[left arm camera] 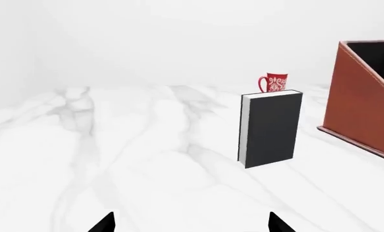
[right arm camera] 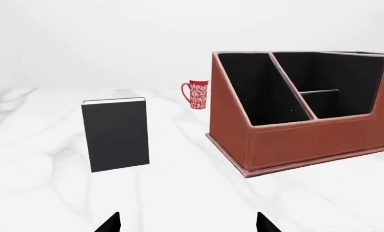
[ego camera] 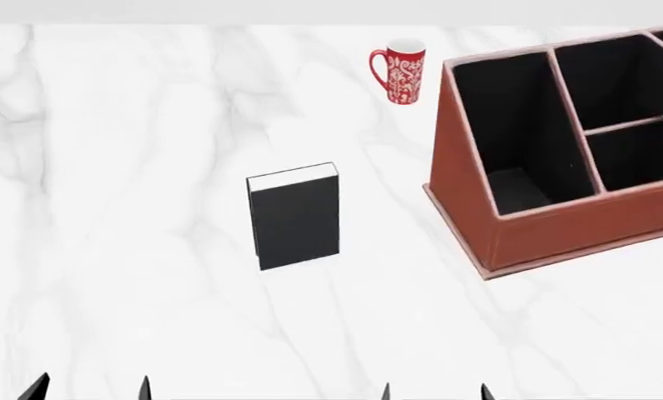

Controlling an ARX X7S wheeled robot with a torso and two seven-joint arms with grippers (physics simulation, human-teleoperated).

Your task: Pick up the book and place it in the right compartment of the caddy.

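Observation:
The black book [ego camera: 294,217] with white page edges stands upright on the white marble table, apart from everything else. It also shows in the left wrist view [left arm camera: 270,128] and the right wrist view [right arm camera: 116,134]. The reddish-brown caddy [ego camera: 498,221] with black compartments stands to the book's right, also in the right wrist view [right arm camera: 307,140] and the left wrist view [left arm camera: 362,106]. My left gripper [ego camera: 87,390] and right gripper [ego camera: 434,392] are open and empty at the near table edge, well short of the book. Only their fingertips show.
A red-and-white patterned mug [ego camera: 399,73] stands at the back, left of the caddy's far corner. The marble table [ego camera: 142,167] stretches out to the left of the book.

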